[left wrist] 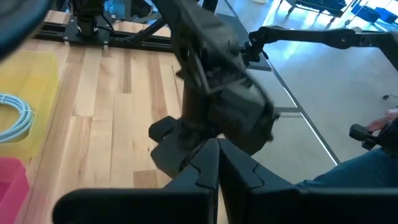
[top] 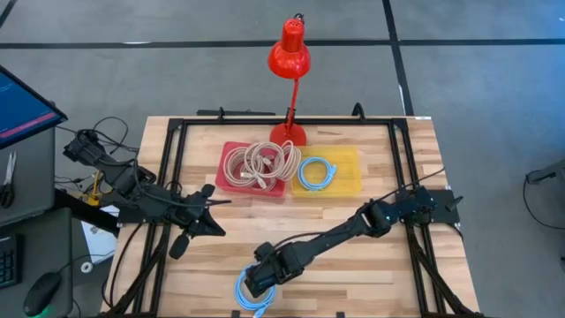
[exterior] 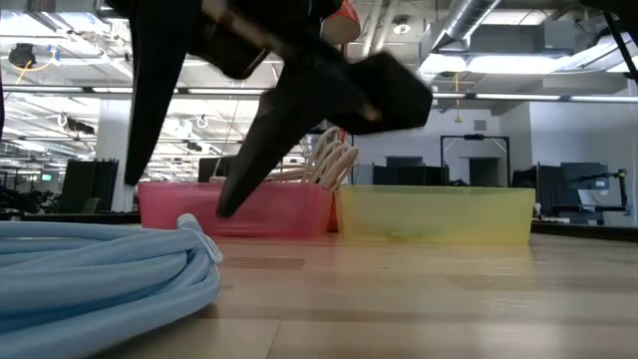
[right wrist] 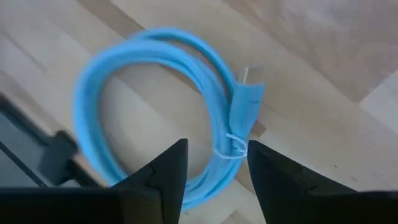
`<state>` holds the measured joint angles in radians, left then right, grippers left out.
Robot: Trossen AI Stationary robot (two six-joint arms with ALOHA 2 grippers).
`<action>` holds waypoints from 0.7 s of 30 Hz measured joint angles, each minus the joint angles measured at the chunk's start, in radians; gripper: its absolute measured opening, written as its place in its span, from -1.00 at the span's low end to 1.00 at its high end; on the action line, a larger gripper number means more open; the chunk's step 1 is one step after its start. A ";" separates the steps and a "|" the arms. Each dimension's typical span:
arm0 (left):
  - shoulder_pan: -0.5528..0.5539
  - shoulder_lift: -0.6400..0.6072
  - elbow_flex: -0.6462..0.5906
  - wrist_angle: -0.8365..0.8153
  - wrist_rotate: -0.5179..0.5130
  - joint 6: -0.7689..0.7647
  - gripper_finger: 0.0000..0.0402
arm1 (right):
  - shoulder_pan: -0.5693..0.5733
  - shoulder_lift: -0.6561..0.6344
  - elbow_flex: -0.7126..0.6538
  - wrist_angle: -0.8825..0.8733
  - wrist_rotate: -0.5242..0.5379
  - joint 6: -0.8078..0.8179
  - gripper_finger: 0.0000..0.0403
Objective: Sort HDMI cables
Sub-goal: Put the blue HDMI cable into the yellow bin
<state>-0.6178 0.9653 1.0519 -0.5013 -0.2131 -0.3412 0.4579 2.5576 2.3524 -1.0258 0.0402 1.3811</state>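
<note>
A light blue HDMI cable coil (top: 252, 298) lies flat on the wood near the table's front edge, left of centre. My right gripper (right wrist: 216, 163) hangs over it, pointing steeply down, open, one finger on each side of the coil's tied side (right wrist: 231, 146). Several beige coils (top: 259, 163) lie in the pink tray (top: 231, 150), some sticking up over its rim. Another light blue coil (top: 316, 173) lies in the yellow tray (top: 346, 181). My left gripper (top: 212, 205) hovers shut above the table's left part, with nothing in it. My right gripper comes from above with its fingers (right wrist: 163, 177) astride the coil's tied side, next to the plug (right wrist: 250, 98). I cannot tell whether the fingers touch the cable. The coil lies flat on the table.
The red desk lamp (top: 290, 55) stands at the far edge, behind the two trays. Black frame rails (top: 169, 168) run along the table's left and right sides. Bare wood lies between the trays and the near coil.
</note>
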 joint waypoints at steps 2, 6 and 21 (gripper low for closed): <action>0.000 0.000 0.000 0.000 0.000 0.000 -0.97 | -0.001 0.019 -0.001 -0.006 -0.027 -0.003 -0.22; 0.000 0.000 0.000 0.000 0.000 0.000 -0.97 | 0.008 0.049 -0.001 0.016 -0.064 -0.002 -0.21; 0.000 0.000 0.000 0.000 0.000 0.000 -0.97 | 0.012 0.053 0.003 0.001 -0.067 -0.130 -0.90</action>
<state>-0.6177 0.9653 1.0519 -0.5011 -0.2131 -0.3412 0.4699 2.6104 2.3556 -1.0245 -0.0270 1.2515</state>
